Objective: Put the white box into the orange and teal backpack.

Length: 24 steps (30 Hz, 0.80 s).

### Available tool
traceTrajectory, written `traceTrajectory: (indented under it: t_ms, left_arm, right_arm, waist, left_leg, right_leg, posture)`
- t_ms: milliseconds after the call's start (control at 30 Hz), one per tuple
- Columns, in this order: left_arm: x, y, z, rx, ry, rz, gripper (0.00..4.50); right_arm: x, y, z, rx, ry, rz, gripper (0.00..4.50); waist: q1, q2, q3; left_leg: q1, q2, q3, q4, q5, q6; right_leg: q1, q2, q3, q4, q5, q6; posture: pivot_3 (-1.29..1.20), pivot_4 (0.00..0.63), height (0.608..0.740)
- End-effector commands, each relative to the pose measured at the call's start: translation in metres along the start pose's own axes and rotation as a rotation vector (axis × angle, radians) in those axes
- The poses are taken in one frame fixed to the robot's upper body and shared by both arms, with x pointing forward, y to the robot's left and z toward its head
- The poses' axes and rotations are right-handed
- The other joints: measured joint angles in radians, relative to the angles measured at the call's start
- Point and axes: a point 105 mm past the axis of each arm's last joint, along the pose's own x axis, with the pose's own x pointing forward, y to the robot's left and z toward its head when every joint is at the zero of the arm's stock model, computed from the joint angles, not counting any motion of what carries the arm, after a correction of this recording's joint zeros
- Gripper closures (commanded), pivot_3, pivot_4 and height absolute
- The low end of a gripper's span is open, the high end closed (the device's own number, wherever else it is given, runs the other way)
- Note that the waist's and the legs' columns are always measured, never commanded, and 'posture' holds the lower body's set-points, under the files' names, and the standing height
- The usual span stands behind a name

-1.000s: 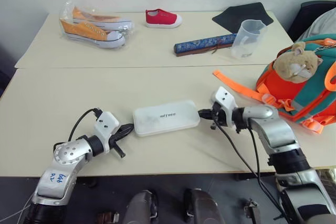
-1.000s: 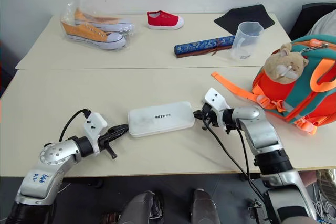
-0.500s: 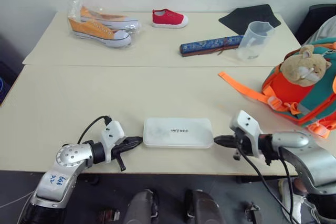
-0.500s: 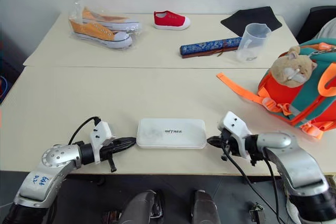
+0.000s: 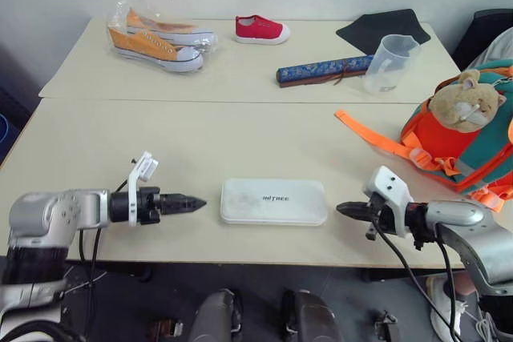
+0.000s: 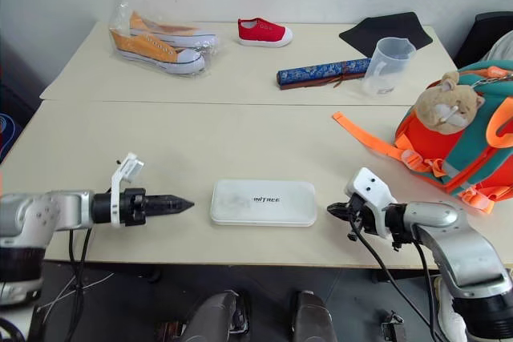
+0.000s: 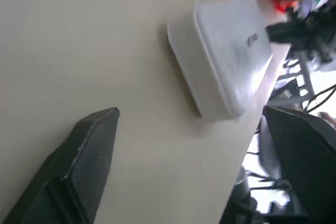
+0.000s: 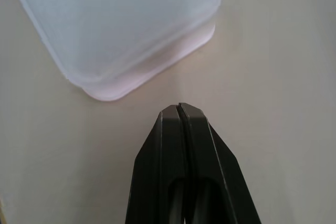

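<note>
White plastic box is seen lying flat near the tabletop's front edge, flanked by two end effectors without contact. Left end effector is spread wide; right end effector is pressed together. Orange and teal backpack is placed at the right edge.

1 white box; 1 backpack; 3 shoes: 2 orange, 1 red; 1 cup; 1 roll.

Silver metal arms; black tapered fingers; white brackets at the wrists; black cables are looped beneath.
</note>
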Motion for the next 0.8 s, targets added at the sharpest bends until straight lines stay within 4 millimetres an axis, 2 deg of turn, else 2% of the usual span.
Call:
traceTrajectory:
  t_ms: [33,133,200,267,400,567,733,800]
  left_arm:
    - [0.013,-0.005,-0.003,-0.141,0.063,-0.055,0.01]
    - [0.036,-0.016,-0.011,-0.122,0.164,-0.087,0.01]
    - [0.046,-0.014,-0.012,-0.119,0.176,-0.068,0.01]
    - [0.053,-0.008,-0.012,-0.123,0.168,-0.023,0.01]
    - [0.073,-0.018,-0.009,-0.154,0.119,-0.110,0.01]
    - [0.083,-0.031,-0.004,-0.169,0.095,-0.200,0.01]
    - [0.078,-0.035,0.003,-0.179,0.072,-0.228,1.09]
    - [0.076,-0.038,0.004,-0.169,0.076,-0.242,1.27]
  right_arm:
    - [0.008,0.002,0.006,-0.050,-0.016,0.021,4.50]
    - [0.019,0.003,0.012,-0.057,-0.035,0.038,4.50]
    - [0.024,0.004,0.015,-0.068,-0.039,0.049,4.50]
    - [0.027,0.006,0.016,-0.078,-0.040,0.059,4.50]
    - [0.039,0.009,0.020,-0.070,-0.058,0.074,4.50]
    - [0.043,0.009,0.018,-0.075,-0.060,0.083,4.50]
    - [0.038,0.006,0.010,-0.081,-0.045,0.074,4.50]
    - [0.035,0.006,0.005,-0.080,-0.037,0.068,4.50]
  waist:
    - [-0.004,-0.001,0.000]
    - [-0.005,-0.002,0.000]
    - [-0.005,-0.002,0.000]
    - [-0.005,-0.002,0.000]
    - [0.002,-0.002,0.000]
    - [0.015,-0.002,-0.001]
    - [0.015,-0.002,-0.001]
    - [0.015,-0.002,-0.001]
  left_leg:
    - [0.000,0.000,0.000,0.000,0.000,0.001]
    - [0.000,0.000,0.000,0.000,0.003,0.005]
    - [0.000,0.000,0.000,0.001,0.003,0.005]
    - [0.001,0.000,0.000,0.001,0.002,0.004]
    - [0.005,0.000,-0.002,0.002,0.000,-0.001]
    - [0.005,0.000,-0.002,0.004,-0.001,-0.001]
    - [0.004,0.000,-0.003,0.004,-0.001,-0.001]
    - [0.004,0.000,-0.003,0.004,-0.001,-0.001]
  right_leg:
    - [0.000,0.000,0.000,0.000,0.000,0.000]
    - [0.000,0.000,0.000,0.000,0.000,0.000]
    - [0.001,0.000,0.000,0.000,0.000,0.000]
    - [0.002,0.000,0.000,0.000,0.000,0.000]
    - [0.007,0.000,-0.001,-0.001,0.000,0.000]
    - [0.008,0.000,-0.001,-0.001,0.000,0.000]
    - [0.008,0.000,-0.001,-0.001,0.000,0.000]
    - [0.007,0.000,-0.002,-0.001,0.000,0.000]
  posture:
    - [0.00,0.150,0.740]
    - [0.00,0.150,0.740]
    - [0.00,0.150,0.740]
    - [0.00,0.150,0.740]
    - [0.00,0.150,0.740]
    - [0.00,0.150,0.740]
    - [0.00,0.150,0.740]
    - [0.00,0.150,0.740]
